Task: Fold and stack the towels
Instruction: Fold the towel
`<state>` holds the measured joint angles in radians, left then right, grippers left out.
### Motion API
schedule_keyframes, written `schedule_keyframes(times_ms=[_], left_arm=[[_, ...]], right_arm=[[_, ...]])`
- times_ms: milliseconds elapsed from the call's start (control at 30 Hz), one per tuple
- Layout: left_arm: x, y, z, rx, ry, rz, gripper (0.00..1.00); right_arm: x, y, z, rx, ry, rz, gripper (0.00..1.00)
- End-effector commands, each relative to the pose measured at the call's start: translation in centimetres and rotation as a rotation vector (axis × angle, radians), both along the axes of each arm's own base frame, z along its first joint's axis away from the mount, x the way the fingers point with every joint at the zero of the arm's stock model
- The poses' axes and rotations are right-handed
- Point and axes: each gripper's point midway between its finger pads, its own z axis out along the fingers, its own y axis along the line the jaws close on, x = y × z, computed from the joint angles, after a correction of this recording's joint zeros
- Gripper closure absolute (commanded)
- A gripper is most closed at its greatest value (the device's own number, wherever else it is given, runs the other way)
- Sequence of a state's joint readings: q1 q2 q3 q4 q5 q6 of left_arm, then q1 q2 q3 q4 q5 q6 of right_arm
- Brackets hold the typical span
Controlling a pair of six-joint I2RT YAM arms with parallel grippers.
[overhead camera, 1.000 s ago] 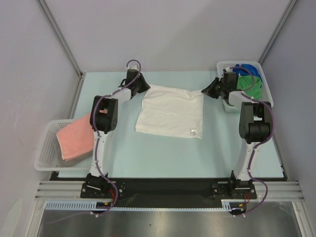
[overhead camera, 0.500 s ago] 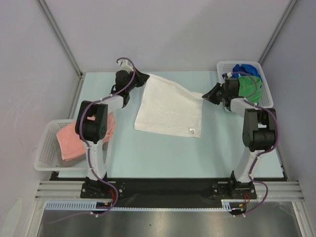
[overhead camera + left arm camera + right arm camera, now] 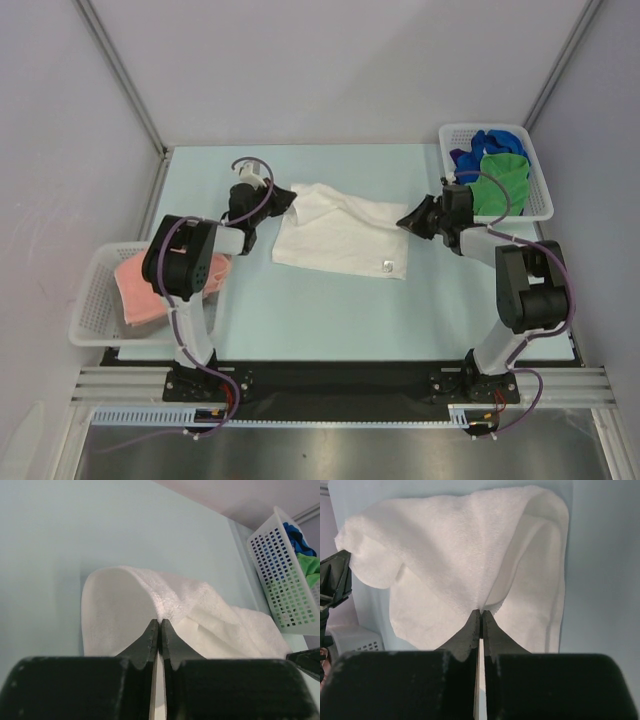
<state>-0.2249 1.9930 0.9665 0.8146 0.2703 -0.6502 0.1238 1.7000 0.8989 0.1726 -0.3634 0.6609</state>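
Nearest the bases, both arms now fold back more sharply than a second ago. The left arm's elbow is drawn back over the pink towel (image 3: pixel 133 288) in the basket (image 3: pixel 84 318) well behind the left jaws. The right arm's elbow is bent close to the table's (image 3: pixel 330 320) near right side.

The left gripper (image 3: pixel 288 197) has come toward the bases, and its jaws are pinched together on one far corner of the white towel (image 3: pixel 345 238). The right gripper (image 3: pixel 405 220) has come back the same way, with its jaws closed tight on the other far corner. The two point toward each other across the cloth.

A second ago the white towel lay spread flat. Now its far edge is pulled forward and lies curled over the rest, so the cloth between the two pairs of jaws is shorter front to back. Its near edge, with the small tag (image 3: pixel 391 267), has stayed where it was.

In the left wrist view the towel rises in a rounded fold just beyond the closed fingertips (image 3: pixel 152 630). In the right wrist view the towel spreads out from the fingertips (image 3: pixel 487 622) in a loose double layer.

Farther off, behind the right jaws, the second basket (image 3: pixel 546 205) holds the green towel (image 3: pixel 503 180) and the blue towel (image 3: pixel 492 140), as before.
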Motion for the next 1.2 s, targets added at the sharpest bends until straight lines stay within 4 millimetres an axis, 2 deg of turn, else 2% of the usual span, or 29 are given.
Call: schedule_keyframes(times_ms=[0,33,167,367,567,700,800,867,933,967,1033,1067,1100,1167], left_arm=[[-0.2,0.9,6.4,-0.045,-0.188,0.042,0.91],[-0.5,0.9,6.1,-0.042,-0.178,0.039,0.91],[-1.5,0.0,7.4,-0.057,-0.210,-0.026,0.89],[-3.0,-1.3,7.5,-0.082,-0.193,-0.115,0.89],[-4.7,-1.4,5.5,-0.114,-0.115,-0.124,0.89],[-4.7,-0.6,3.7,-0.074,-0.035,-0.079,0.91],[-5.2,-0.5,3.3,-0.053,0.007,-0.050,0.91],[-5.6,0.1,3.1,-0.031,0.036,-0.001,0.89],[-6.6,0.5,1.5,-0.005,0.097,0.048,0.87],[-6.9,0.8,2.0,-0.024,0.104,0.077,0.87],[-8.1,1.0,0.6,-0.014,0.175,0.109,0.81],[-8.2,1.6,0.3,-0.026,0.202,0.164,0.79],[-9.1,1.7,0.0,-0.019,0.244,0.185,0.76],[-9.6,1.7,0.2,-0.056,0.281,0.226,0.74]], right_arm=[[-0.2,0.3,2.8,0.024,-0.096,-0.007,1.00],[-0.8,0.2,2.5,0.017,-0.089,-0.007,1.00],[-1.9,-0.2,2.1,0.004,-0.083,-0.019,1.00],[-2.3,-0.6,2.0,0.000,-0.077,-0.031,1.00],[-3.2,-1.0,1.2,-0.016,-0.047,-0.029,1.00],[-3.5,-1.4,0.9,-0.026,-0.037,-0.029,1.00],[-3.6,-1.5,0.7,-0.031,-0.033,-0.029,1.00],[-3.9,-1.6,0.3,-0.039,-0.028,-0.029,1.00],[-3.9,-1.7,0.0,-0.043,-0.026,-0.032,1.00],[-3.9,-1.7,0.0,-0.044,-0.027,-0.029,1.00],[-3.9,-1.7,-0.1,-0.045,-0.025,-0.030,1.00],[-3.9,-1.7,0.0,-0.044,-0.028,-0.029,1.00],[-3.9,-1.6,0.0,-0.042,-0.029,-0.029,1.00],[-3.9,-1.7,0.0,-0.044,-0.030,-0.029,1.00]])
